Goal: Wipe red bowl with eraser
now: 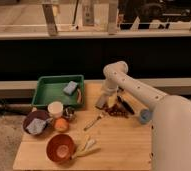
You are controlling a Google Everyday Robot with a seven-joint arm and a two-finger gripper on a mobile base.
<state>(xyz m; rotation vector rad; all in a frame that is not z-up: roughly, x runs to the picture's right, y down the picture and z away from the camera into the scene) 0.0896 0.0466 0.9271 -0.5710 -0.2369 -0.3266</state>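
Note:
The red bowl (60,148) stands at the front left of the wooden table, orange-red with a paler centre. My gripper (106,101) is at the back middle of the table, a little above the tabletop, well behind and to the right of the red bowl. A small grey block, the eraser (100,103), lies right at the gripper's lower left side. I cannot tell whether the gripper holds it.
A green tray (49,93) with a blue-grey sponge (70,87) stands at the back left. Around the red bowl are a purple bowl (29,118), a white cup (55,108), an orange (62,124), a fork (93,121) and pale utensils (87,147). A black-handled tool (125,105) and a blue cup (145,116) lie right of the gripper.

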